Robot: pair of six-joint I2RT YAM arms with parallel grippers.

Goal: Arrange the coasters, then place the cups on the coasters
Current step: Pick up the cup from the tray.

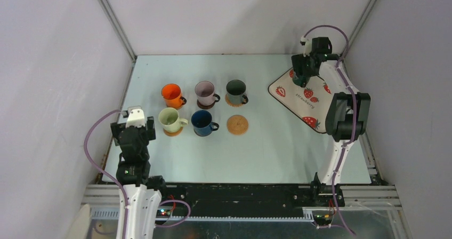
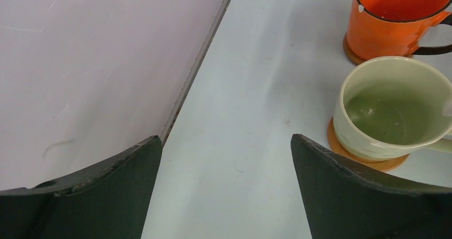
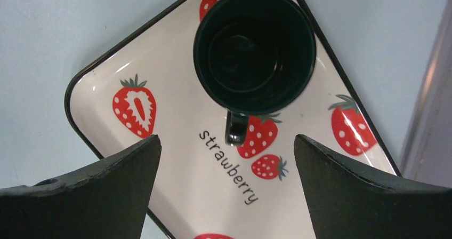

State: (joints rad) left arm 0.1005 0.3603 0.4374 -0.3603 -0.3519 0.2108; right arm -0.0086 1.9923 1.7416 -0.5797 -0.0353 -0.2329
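Observation:
Five cups stand in two rows on the table: orange, mauve, dark green, pale green, navy. A bare tan coaster lies right of the navy cup. Tan coasters show under the pale green cup and the orange cup. My left gripper is open and empty over bare table, left of the pale green cup. Another dark green cup stands on the strawberry tray, handle toward my right gripper, which hovers open above it.
The strawberry tray lies at the back right, next to the right wall. White enclosure walls close in the table on the left, back and right. The left wall's base runs just left of my left gripper.

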